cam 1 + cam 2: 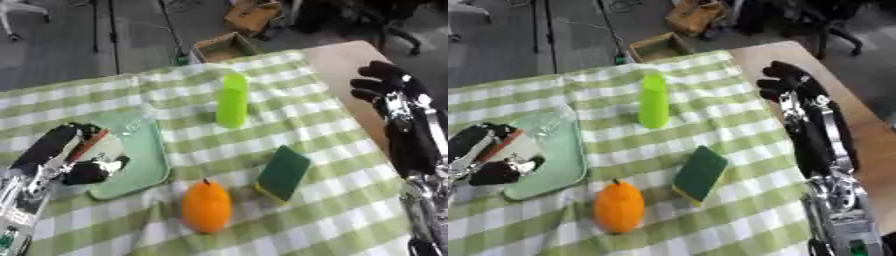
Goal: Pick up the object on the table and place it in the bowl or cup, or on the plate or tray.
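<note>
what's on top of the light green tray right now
The left hand lies over the tray's near-left part, with a whitish block with a red side at its fingers. Whatever lies beneath the hand is hidden.

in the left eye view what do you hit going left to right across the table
left hand → pale green tray → orange fruit → green sponge → right hand. The green cup sits above the fruit, so left out.

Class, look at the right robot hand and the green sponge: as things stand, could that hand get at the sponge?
Probably yes. The right robot hand hangs over the table's far right edge, and the green sponge lies flat on the cloth nearer the middle. Only bare checked cloth shows between them; the orange sits left of the sponge.
</note>
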`<state>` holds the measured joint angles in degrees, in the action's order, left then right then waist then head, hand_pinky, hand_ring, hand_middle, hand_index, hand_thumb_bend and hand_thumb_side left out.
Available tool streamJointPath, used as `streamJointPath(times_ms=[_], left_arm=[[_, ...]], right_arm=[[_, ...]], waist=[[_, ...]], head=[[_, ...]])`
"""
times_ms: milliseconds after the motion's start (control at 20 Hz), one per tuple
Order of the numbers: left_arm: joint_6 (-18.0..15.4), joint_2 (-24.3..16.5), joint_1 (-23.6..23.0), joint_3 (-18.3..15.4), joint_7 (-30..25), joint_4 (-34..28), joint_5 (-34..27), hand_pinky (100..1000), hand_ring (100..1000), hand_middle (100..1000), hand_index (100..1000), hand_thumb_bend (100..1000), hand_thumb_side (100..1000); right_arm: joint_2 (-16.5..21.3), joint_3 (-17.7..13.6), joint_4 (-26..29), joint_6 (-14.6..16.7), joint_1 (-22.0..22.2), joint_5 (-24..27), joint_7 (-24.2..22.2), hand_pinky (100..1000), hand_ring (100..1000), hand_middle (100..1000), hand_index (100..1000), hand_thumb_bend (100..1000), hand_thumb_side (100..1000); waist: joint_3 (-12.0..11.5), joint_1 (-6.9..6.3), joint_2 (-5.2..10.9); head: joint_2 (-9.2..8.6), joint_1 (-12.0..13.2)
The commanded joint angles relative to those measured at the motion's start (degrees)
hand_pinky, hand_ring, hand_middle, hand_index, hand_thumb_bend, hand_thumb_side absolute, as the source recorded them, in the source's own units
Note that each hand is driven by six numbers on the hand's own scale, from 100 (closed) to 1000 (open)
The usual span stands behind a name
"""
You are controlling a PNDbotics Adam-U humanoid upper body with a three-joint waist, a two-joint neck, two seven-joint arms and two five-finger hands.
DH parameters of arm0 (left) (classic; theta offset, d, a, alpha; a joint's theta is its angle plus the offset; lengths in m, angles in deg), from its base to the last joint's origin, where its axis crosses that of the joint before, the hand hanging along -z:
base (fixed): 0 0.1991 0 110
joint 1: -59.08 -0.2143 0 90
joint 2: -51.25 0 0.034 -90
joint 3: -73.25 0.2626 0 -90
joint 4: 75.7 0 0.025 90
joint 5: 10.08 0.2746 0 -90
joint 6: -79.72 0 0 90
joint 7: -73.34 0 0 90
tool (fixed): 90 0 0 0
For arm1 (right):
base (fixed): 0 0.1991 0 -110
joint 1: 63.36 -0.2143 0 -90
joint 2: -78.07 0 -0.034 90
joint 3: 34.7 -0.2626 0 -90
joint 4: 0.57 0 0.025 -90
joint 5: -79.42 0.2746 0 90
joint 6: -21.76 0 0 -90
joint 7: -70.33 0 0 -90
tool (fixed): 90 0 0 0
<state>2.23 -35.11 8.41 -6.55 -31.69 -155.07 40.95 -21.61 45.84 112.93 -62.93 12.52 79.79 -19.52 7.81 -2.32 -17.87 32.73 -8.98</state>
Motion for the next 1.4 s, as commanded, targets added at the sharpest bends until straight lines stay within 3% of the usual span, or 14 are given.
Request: streamJointPath(times_ms=[50, 100, 300, 550, 800, 850, 1050, 1400], left_arm=[[0.7, 0.0, 1.3, -0.1, 3.1, -1.1, 0.0, 609, 521, 609, 795, 554, 815], [1.1, 0.1, 1.4, 0.0, 4.0, -1.2, 0.0, 638, 573, 656, 804, 566, 846], [1.4, 0.1, 1.3, 0.4, 4.7, -1.4, 0.8, 670, 618, 693, 814, 546, 898], [0.7, 0.2, 1.1, 0.7, -1.2, -0.1, 2.7, 725, 716, 765, 822, 534, 948], [-0.2, 0.2, 1.4, 0.3, -7.0, 0.9, 6.5, 794, 807, 836, 833, 646, 924], [-0.1, 0.2, 1.4, 0.0, -7.4, 0.8, 7.7, 848, 856, 888, 876, 740, 881], [0.6, 0.3, 1.6, -0.5, -6.8, -0.1, 11.8, 899, 897, 947, 934, 807, 858], [2.6, 0.6, 1.0, -1.8, -1.1, -4.5, 13.9, 904, 887, 943, 929, 776, 887]], right_arm=[[0.6, 0.1, 1.1, 0.1, -0.4, 0.5, -0.2, 797, 771, 765, 840, 100, 642], [0.6, 0.1, 1.1, 0.1, -0.4, 0.5, -0.2, 797, 771, 765, 840, 100, 641], [0.5, 0.1, 1.1, 0.1, -0.5, 0.5, -0.2, 797, 771, 765, 840, 100, 640], [0.5, 0.1, 1.1, 0.0, -0.4, 0.5, -0.2, 797, 771, 765, 840, 100, 640], [0.5, 0.1, 1.1, 0.0, -0.4, 0.5, -0.2, 797, 771, 765, 840, 100, 639], [0.5, 0.1, 1.1, 0.0, -0.4, 0.5, -0.2, 797, 771, 764, 840, 100, 639], [0.6, 0.1, 1.1, 0.0, -0.4, 0.4, -0.2, 797, 771, 764, 839, 100, 638], [0.6, 0.1, 1.1, 0.0, -0.4, 0.4, -0.3, 797, 770, 764, 839, 100, 638]], waist=[[0.1, 0.41, 7.51], [0.1, 0.41, 7.53], [0.1, 0.41, 7.57], [-0.1, 0.43, 7.61], [-0.3, 0.50, 7.65], [-0.3, 0.51, 7.66], [-0.5, 0.53, 7.67], [-0.8, 0.63, 7.61]], head=[[-0.01, 0.2], [-0.02, 0.2], [-0.10, 0.2], [-0.07, 0.1], [-0.07, 0.2], [-0.06, 0.1], [-0.04, 0.1], [0.01, 0.0]])
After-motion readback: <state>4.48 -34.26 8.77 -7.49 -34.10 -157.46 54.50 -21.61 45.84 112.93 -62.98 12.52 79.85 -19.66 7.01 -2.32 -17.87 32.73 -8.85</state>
